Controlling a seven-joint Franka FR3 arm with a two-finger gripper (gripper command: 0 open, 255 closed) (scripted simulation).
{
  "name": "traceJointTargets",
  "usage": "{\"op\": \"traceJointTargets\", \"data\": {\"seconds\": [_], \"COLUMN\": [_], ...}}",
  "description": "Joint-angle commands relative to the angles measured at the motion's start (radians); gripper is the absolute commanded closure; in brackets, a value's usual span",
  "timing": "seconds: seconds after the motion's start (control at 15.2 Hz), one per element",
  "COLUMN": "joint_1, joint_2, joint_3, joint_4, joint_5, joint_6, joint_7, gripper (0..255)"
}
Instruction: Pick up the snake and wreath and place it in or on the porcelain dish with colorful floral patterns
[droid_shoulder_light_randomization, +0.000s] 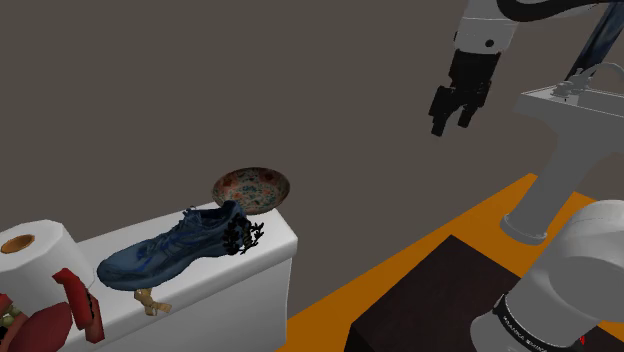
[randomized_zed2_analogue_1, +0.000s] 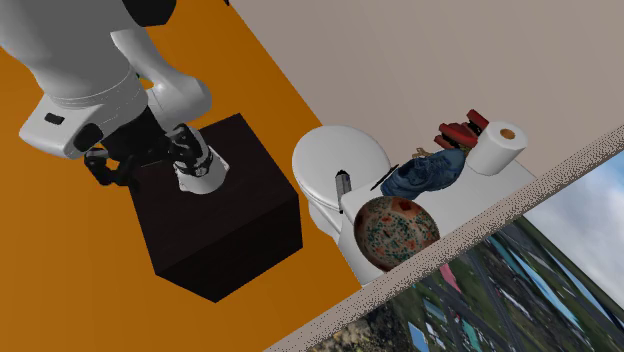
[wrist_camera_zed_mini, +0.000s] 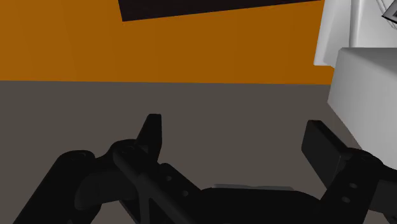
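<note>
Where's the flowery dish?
In the shoulder view, the flowery dish sits left of centre, at the right-hand end of the white tank, just past the blue shoe.

On the toilet tank, the dish sits at one end, the paper roll at the other, the shoe between them.

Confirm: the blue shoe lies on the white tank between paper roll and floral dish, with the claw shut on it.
Wrong on the claw: the shoulder view shows it open and empty, in the air well apart from the shoe. The rest holds.
</note>
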Motion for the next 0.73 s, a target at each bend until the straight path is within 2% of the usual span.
{"op": "traceJointTargets", "data": {"seconds": [0.0, 0.66], "joint_1": [0.0, 0.097], "joint_2": [0.0, 0.133], "joint_3": [0.0, 0.224], "joint_4": [0.0, 0.028], "joint_5": [0.0, 0.055], "joint_6": [0.0, 0.16], "joint_7": [0.0, 0.167], "gripper": [0, 0]}}
